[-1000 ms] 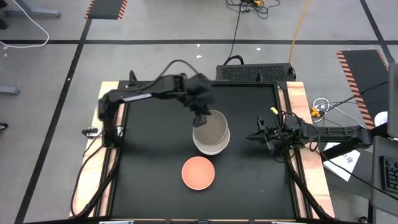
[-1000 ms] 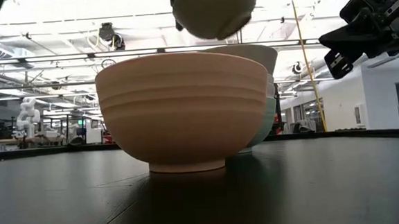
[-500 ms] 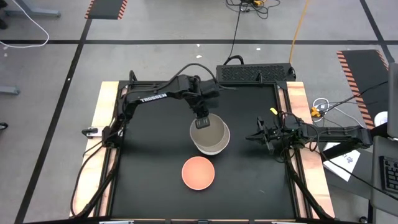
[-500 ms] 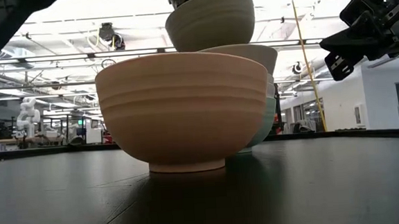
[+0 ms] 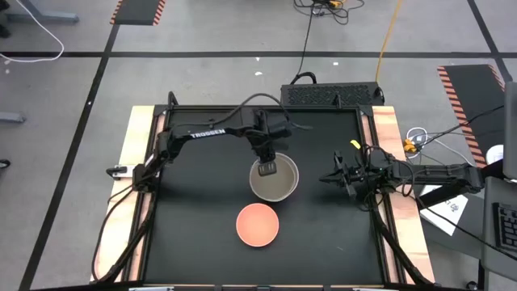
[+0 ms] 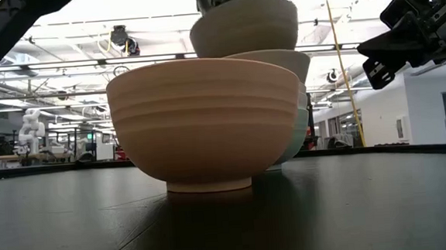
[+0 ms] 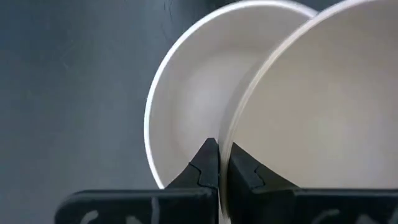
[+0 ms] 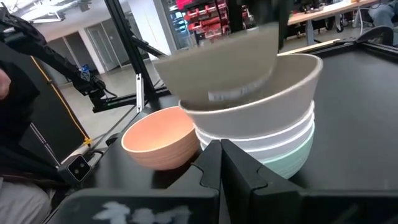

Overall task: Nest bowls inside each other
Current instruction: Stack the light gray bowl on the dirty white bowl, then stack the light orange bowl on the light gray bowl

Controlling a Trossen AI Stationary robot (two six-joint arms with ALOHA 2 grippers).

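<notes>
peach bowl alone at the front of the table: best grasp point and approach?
Probably the rim, from straight above. The peach-orange bowl sits upright, mouth up, apart from the stack of bowls, so its rim is clear all round. The wall is thin: one finger inside, one outside, as the left gripper holds the olive-grey bowl. The right gripper waits near the table's right edge.

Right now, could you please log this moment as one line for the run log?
left hand: shut on olive-grey bowl, above stack | peach bowl: apart, unstacked | right hand: waiting at table's right edge
</notes>
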